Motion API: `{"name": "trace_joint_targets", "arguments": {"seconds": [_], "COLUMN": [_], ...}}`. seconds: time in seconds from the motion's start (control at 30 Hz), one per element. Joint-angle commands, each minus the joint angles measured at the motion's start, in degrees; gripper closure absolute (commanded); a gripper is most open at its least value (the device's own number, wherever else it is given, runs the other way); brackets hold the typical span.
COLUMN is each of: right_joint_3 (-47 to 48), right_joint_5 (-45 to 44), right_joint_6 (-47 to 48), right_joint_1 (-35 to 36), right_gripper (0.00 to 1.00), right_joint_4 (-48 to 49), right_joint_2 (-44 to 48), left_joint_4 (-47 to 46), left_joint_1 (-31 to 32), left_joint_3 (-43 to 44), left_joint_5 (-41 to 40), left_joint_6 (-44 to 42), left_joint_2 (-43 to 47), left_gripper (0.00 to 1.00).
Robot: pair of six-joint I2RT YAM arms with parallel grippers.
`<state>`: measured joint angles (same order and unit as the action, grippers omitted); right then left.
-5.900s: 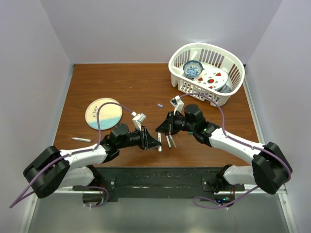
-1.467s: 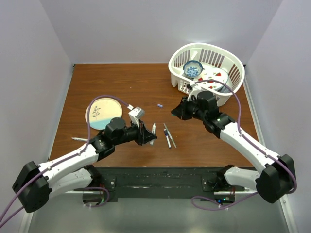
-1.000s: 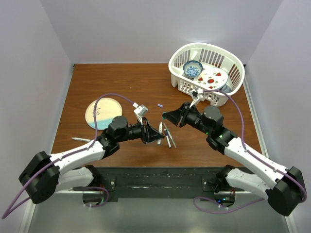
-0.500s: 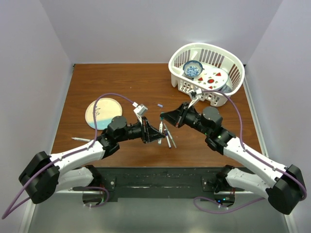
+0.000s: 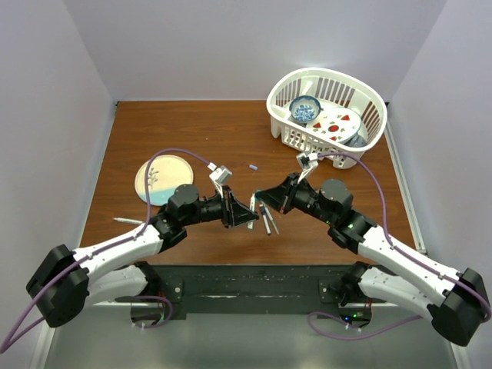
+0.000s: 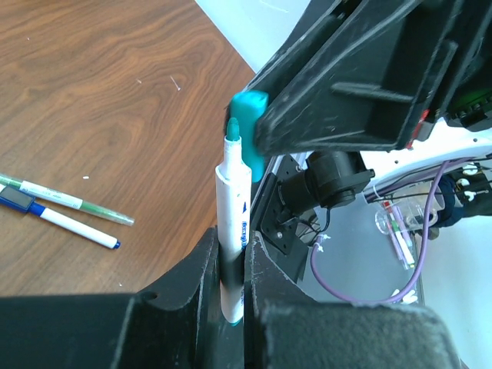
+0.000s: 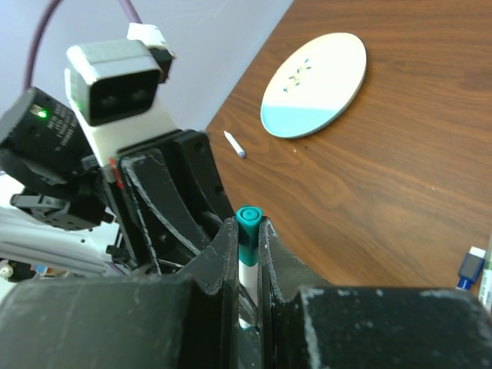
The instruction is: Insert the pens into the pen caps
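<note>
My left gripper (image 6: 231, 247) is shut on a white pen (image 6: 233, 196) that stands upright with its teal tip bare. My right gripper (image 7: 247, 229) is shut on a teal pen cap (image 7: 247, 221). In the left wrist view the cap (image 6: 250, 132) sits right beside the pen's tip, not over it. The two grippers (image 5: 252, 216) (image 5: 260, 198) meet tip to tip above the table's front middle. Two more pens (image 5: 267, 220) lie just beneath them. A lavender-blue cap (image 5: 252, 166) lies farther back, and another pen (image 5: 128, 221) lies at the left.
A round plate (image 5: 163, 179) lies on the left of the table. A white basket (image 5: 361, 154) with dishes stands at the back right. In the left wrist view a green pen (image 6: 69, 204) and a blue-capped pen (image 6: 65, 223) lie on the wood.
The right gripper has risen, with the teal cap close to the pen's tip. The left gripper with the pen has risen too.
</note>
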<state>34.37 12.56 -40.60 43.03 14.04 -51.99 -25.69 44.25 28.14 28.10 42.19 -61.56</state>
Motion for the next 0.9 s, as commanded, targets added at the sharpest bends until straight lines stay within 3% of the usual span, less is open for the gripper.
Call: {"name": "trace_joint_targets", "arguments": {"seconds": [0.0, 0.33, 0.87], "right_joint_3": [2.7, 8.3, 8.3], "right_joint_5": [-2.0, -4.4, -0.5], "right_joint_6": [1.0, 1.3, 1.1], "right_joint_1": [0.3, 0.3, 0.3], "right_gripper": [1.0, 1.0, 1.0], "right_joint_4": [-0.6, -1.5, 1.2], "right_joint_2": [0.7, -1.2, -5.1], "left_joint_4": [-2.3, -2.4, -1.9], "left_joint_1": [-0.3, -0.3, -0.3], "left_joint_3": [-0.2, -1.3, -1.5], "left_joint_5": [-0.5, -0.3, -0.1], "left_joint_6": [-1.6, -1.3, -1.9], "left_joint_2": [1.5, 2.9, 4.0], "left_gripper": [1.0, 1.0, 1.0]}}
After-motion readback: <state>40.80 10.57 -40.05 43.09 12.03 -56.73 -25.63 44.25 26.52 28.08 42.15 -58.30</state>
